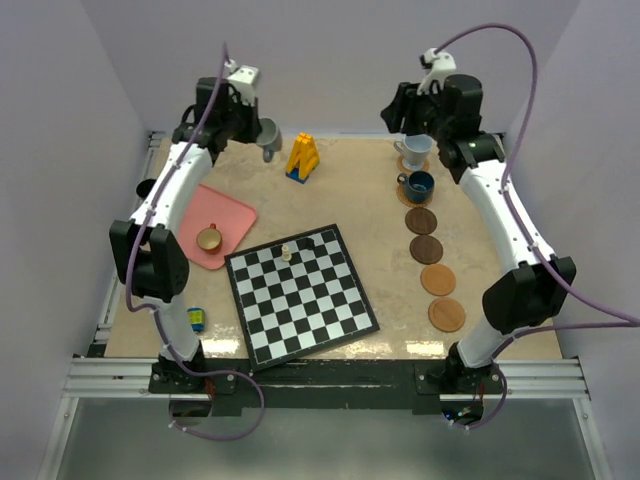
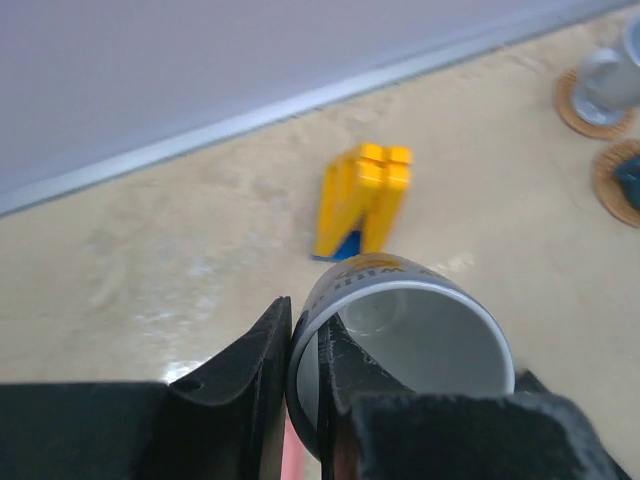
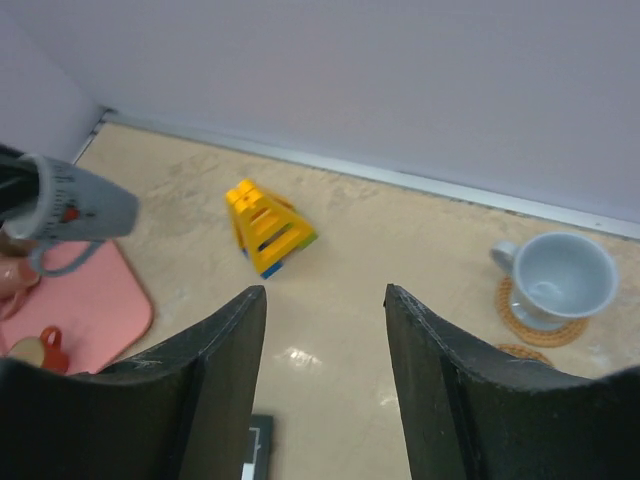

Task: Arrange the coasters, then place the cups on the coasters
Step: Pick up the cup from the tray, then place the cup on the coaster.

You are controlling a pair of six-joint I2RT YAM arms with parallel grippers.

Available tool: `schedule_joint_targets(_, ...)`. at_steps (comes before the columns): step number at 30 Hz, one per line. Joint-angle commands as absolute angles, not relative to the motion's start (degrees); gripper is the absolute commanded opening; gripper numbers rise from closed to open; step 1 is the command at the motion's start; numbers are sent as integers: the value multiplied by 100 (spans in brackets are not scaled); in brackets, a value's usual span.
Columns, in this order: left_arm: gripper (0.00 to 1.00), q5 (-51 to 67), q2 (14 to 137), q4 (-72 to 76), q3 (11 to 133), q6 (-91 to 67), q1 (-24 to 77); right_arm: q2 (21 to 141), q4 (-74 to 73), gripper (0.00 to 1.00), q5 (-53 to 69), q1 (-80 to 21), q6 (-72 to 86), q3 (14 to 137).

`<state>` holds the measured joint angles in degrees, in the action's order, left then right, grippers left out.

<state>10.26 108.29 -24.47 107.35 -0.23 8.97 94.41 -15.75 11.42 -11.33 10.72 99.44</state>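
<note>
Your left gripper (image 2: 304,335) clamps the grey cup (image 2: 425,345) by its rim, aloft near the table's (image 1: 340,195) far-left corner; your right gripper (image 3: 325,300) gapes empty. Next, carry it to a bare coaster (image 1: 421,220) by the right edge.

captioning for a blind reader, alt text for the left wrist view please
The left end effector pinches the rim of a grey mug, one finger inside and one outside, over a tan table. Beyond stands a yellow toy-brick stack; at the right edge a pale cup sits on a round coaster.
</note>
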Motion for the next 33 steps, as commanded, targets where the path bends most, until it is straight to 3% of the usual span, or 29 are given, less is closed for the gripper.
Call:
schedule_joint_targets(1,0,1353,10705,-3102,10504,-702,1703,9439,-2345,55,696,-2037,432,10406)
schedule_joint_targets(12,0,1371,10697,-3041,10178,-1871,2724,9606,-3094,56,18,-3225,44,9968)
schedule_joint_targets(33,0,686,10204,-2971,9862,-2276,3410,9475,-2716,50,-686,-3375,114,8983)
